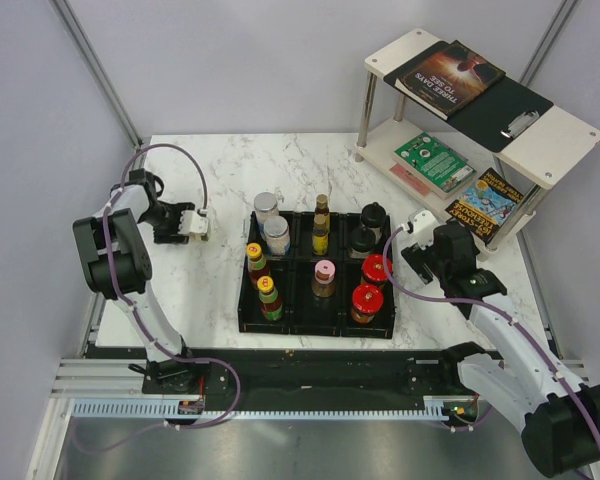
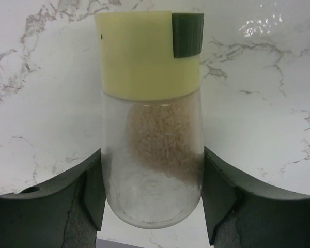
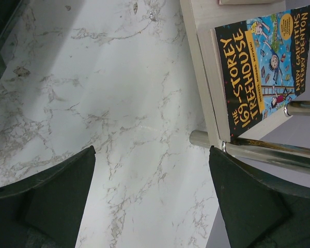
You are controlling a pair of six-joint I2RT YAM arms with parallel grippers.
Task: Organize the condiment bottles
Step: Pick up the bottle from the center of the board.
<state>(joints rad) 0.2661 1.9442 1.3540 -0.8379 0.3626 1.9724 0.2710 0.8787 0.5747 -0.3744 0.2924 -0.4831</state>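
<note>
Yellow-lidded shaker with a dark green flap and pale grains inside is clamped in left gripper, pads pressed on both sides of the glass body, lid pointing away from the wrist. Top view puts it over the marble table left of the black tray, apart from it; can't tell if it touches the table. Gripping glass rather than lid looks deliberate: firmer hold for a carry, lid stays clear. Tray is sorted by type: two silver-lidded jars far left, two yellow-capped sauce bottles near left, two slim bottles far middle, pink-lidded shaker alone near middle, two black-lidded jars far right, two red-capped jars near right. My guess: the pink shaker's compartment is the target, like with like, and it has room. Right gripper is empty, fingers apart, over bare marble right of the tray, beside the shelf rack holding the Treehouse book, out of the left arm's way
</note>
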